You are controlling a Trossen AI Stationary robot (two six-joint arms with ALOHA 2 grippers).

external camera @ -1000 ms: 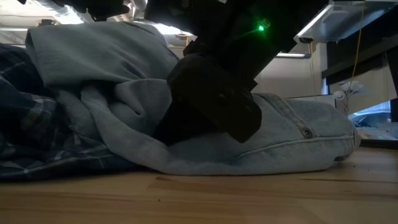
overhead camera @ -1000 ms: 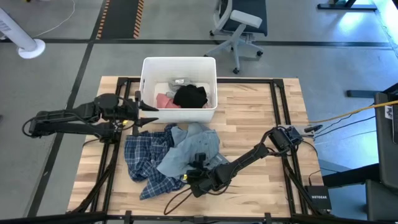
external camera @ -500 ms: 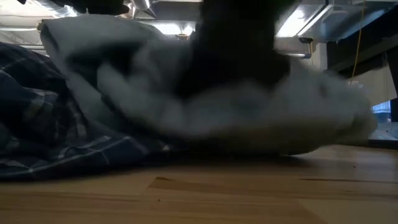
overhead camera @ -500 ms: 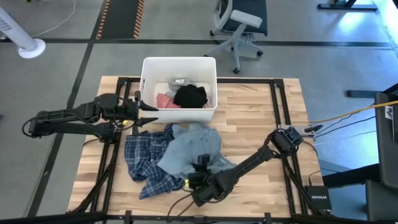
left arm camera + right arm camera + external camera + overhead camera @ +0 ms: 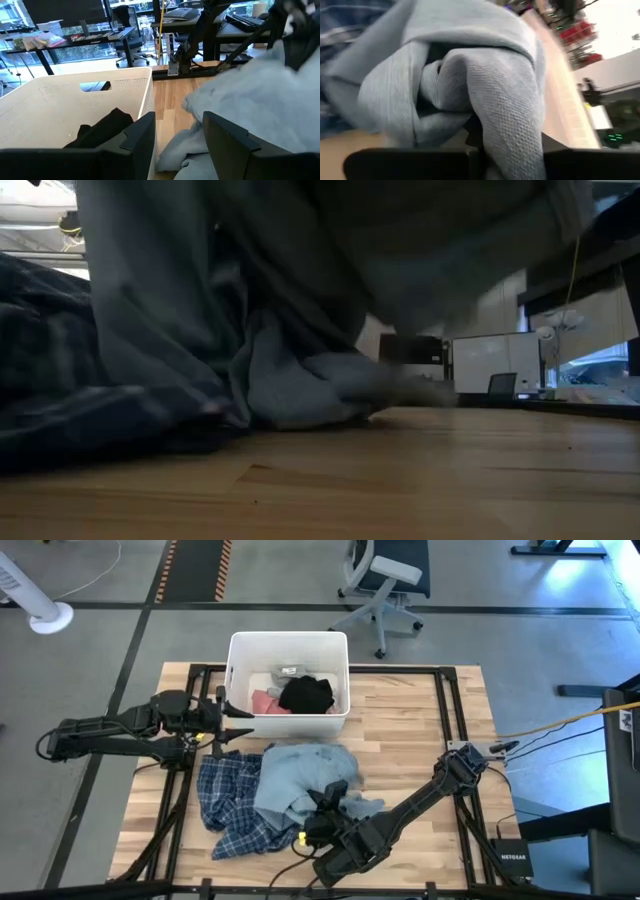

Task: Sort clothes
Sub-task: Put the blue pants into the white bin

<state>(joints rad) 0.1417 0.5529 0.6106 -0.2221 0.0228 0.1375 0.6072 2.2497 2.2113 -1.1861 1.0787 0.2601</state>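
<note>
Your right gripper (image 5: pixel 335 802) is clamped on the soft, rumpled grey-blue piece (image 5: pixel 300 775), bunching its coarse weave.

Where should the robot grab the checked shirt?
Probably the plaid shirt's loose left edge, coming from above: it lies flat and bare there. Its right side is buried under the grey-blue garment, which the right end effector grips.

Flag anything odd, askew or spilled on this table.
Nothing damaged or spilled. The grey-blue piece and plaid shirt lie crumpled beside the white bin, as unsorted laundry would. The right hand is shut on the grey-blue piece, lifting it.
</note>
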